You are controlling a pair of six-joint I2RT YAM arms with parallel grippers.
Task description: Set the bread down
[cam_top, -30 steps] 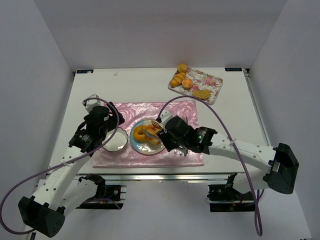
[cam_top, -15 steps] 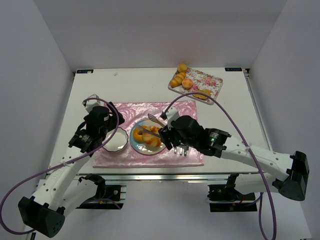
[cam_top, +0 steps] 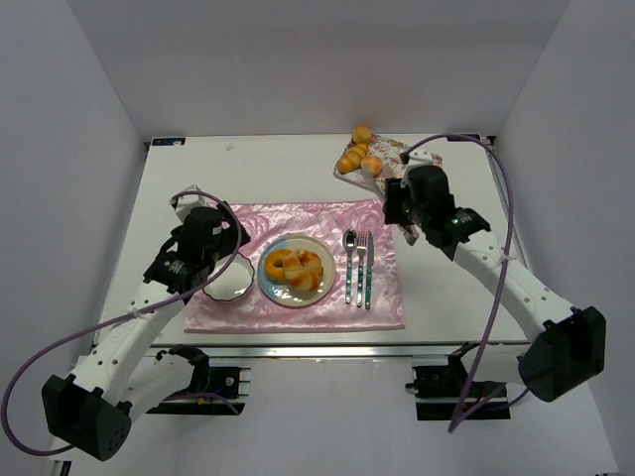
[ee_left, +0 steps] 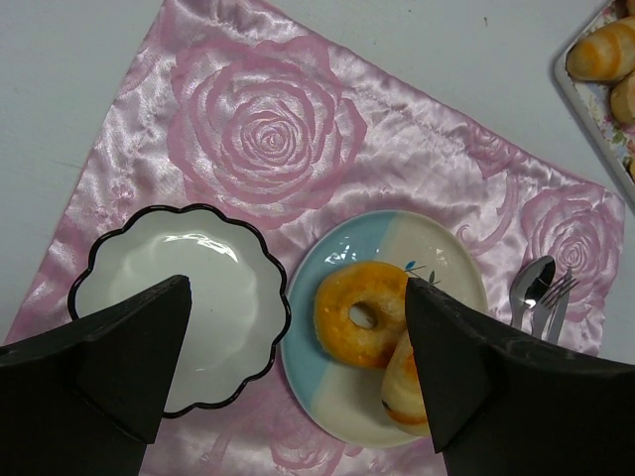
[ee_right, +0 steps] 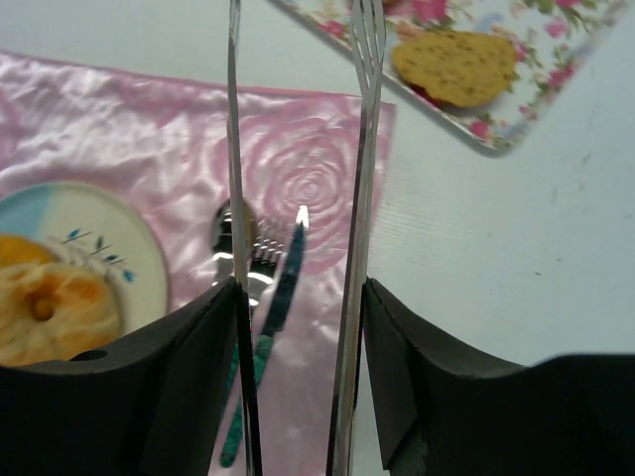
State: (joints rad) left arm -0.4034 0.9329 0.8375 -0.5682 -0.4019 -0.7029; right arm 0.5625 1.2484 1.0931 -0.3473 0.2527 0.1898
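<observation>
**Two breads on the plate, tongs held beside the tray**

Two pieces of bread, a ring-shaped golden doughnut (ee_left: 359,314) and a browned roll (ee_left: 402,382) touching it, are seen on the round blue-and-white plate (ee_left: 446,258). The plate is set on the pink rose-patterned satin cloth (cam_top: 298,223), between a white scalloped black-rimmed bowl (ee_left: 179,297) and teal-handled cutlery (cam_top: 357,268). The left gripper (ee_left: 296,288) is held spread wide above the bowl and plate, with nothing grasped. Thin metal tongs (ee_right: 357,198) are clamped in the right gripper (ee_right: 301,288), pointed towards the floral rectangular tray (ee_right: 536,59). A flat seeded bread (ee_right: 458,66) and golden rolls (cam_top: 359,154) are carried on that tray.
</observation>
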